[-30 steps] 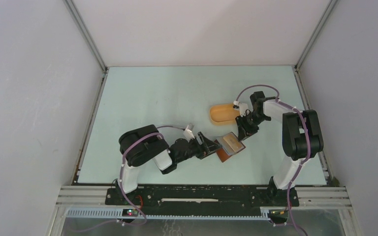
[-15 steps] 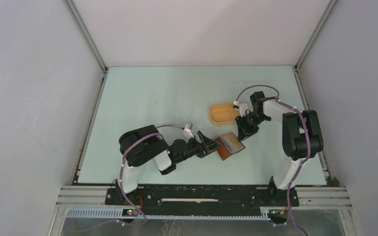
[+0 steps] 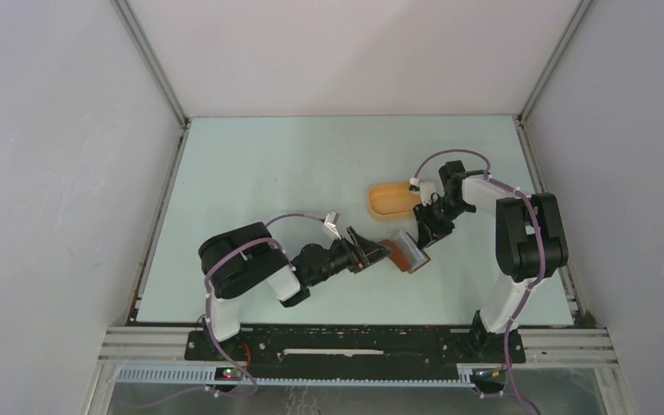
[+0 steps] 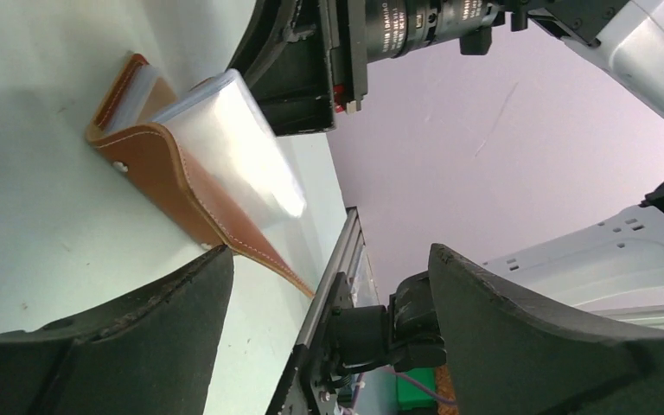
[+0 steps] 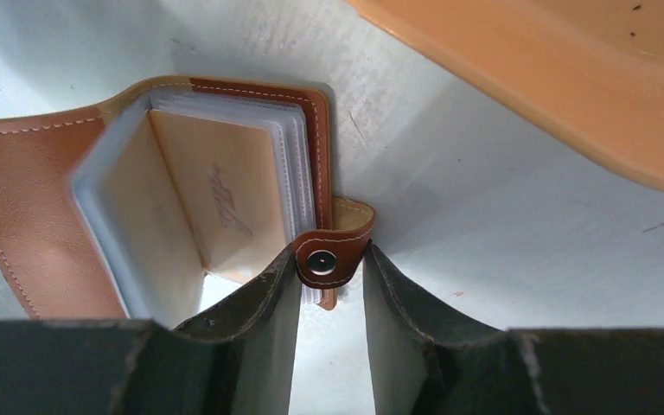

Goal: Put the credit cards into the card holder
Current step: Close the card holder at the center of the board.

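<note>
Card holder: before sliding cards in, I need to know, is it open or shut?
Open: the card holder shows leather covers spread apart, clear sleeves fanned out, snap flap unfastened.

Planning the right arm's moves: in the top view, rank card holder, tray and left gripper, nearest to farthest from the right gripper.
From the right gripper:
1. card holder, its flap in the grip.
2. tray, just beyond, toward the back.
3. left gripper, left of the card holder.

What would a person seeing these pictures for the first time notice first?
An open brown wallet lies at the middle of the table, clear sleeves fanned out. The right gripper pinches its snap tab; the left gripper is open beside it. An orange tray sits just beyond.
</note>
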